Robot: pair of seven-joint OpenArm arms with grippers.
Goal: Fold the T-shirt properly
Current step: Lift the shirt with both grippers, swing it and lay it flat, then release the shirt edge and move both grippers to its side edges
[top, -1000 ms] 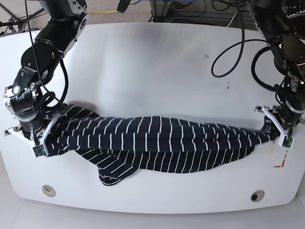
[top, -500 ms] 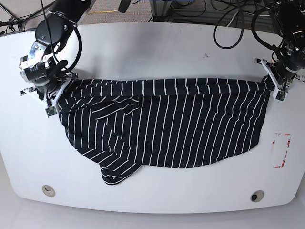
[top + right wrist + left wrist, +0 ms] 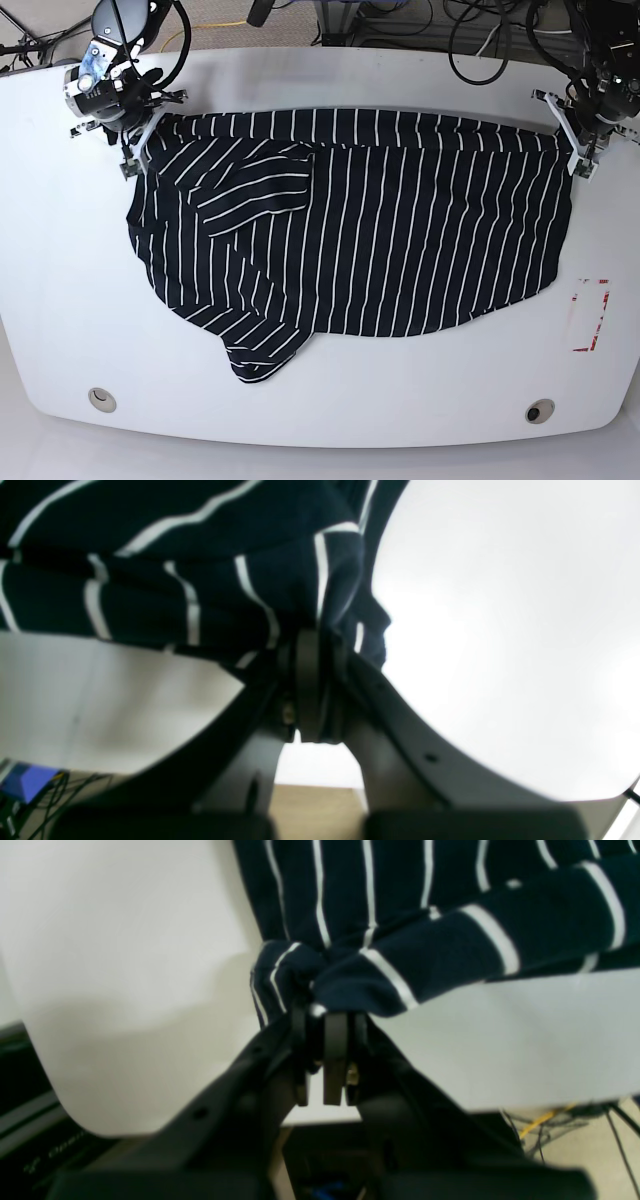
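The T-shirt (image 3: 370, 225) lay spread across the middle of the white table (image 3: 320, 70), its top edge pulled taut toward the far side and its lower edge sagging in a curve toward the near side. One sleeve (image 3: 255, 185) was folded over the body; another bulged out at the near edge. The left gripper (image 3: 578, 150), on the base view's right, was pinching the shirt's far corner, its jaws pressed together on bunched fabric. The right gripper (image 3: 140, 140) was clamped on the opposite far corner likewise.
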